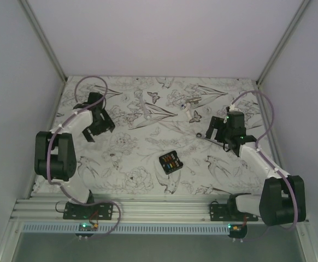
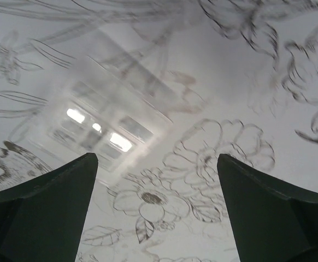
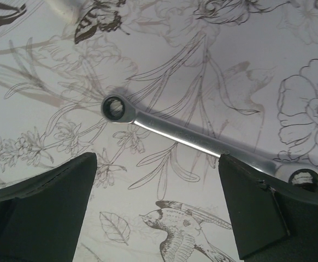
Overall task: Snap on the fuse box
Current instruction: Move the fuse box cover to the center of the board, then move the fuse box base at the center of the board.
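While both arms reach out over the floral-print counter in the top view, the fuse box sits by itself near the middle front. It is face up with coloured fuses showing, well apart from both end effectors. Left end effector is at far left, pointed down at the counter. Right end effector is at right, just beside a silver wrench. Small white parts lie further back, near centre. Left wrist view: left end effector is released, fingers spread wide, bare counter between them. Beyond the tips a clear plastic piece lies on the counter, blurred with glare on it; can't make out detail. Right wrist view: right end effector is released too, fingers wide apart, gripping nothing. Wrench lies flat on the counter, running diagonally across the gap beyond the tips. One ring end is at upper left, the other right by the right-hand finger; touching or not, can't tell.
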Controlling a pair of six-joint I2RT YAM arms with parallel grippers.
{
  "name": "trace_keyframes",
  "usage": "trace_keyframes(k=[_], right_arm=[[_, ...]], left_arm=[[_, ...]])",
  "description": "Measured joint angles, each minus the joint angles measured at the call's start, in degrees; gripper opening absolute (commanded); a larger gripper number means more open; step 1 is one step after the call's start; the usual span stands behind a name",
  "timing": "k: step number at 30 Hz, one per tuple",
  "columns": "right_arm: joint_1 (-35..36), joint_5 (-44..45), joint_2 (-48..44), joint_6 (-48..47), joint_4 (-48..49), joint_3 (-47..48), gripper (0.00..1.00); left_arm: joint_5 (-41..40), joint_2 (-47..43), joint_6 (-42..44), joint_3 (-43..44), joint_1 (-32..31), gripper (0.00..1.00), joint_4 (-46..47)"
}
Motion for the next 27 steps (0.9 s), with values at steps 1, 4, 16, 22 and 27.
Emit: trace_keyframes(k=[1, 4, 16, 22, 27], right_arm=[[0.00, -0.96, -0.09, 0.00, 0.20, -0.15, 0.98], [0.00, -4.44, -0.26, -0.02, 0.42, -0.61, 0.92], [8.22, -19.10, 0.33, -0.15, -1.84, -2.84, 0.60], [14.27, -21.94, 0.83, 1.53, -2.82, -5.75, 0.54], [19.41, -21.14, 0.83, 6.16, -2.84, -7.72, 0.53]], left_arm=[[0.04, -0.37, -0.20, -0.04, -1.29, 0.95, -0.20], [0.55, -1.22, -0.42, -0.24, -4.37, 0.96, -0.76], [0.83, -12.17, -1.53, -4.02, -6.27, 1.00, -2.64], [2.14, -13.62, -2.80, -7.48, -6.27, 1.00, -3.21], [2.32, -14.53, -3.04, -9.14, -6.27, 1.00, -3.78]])
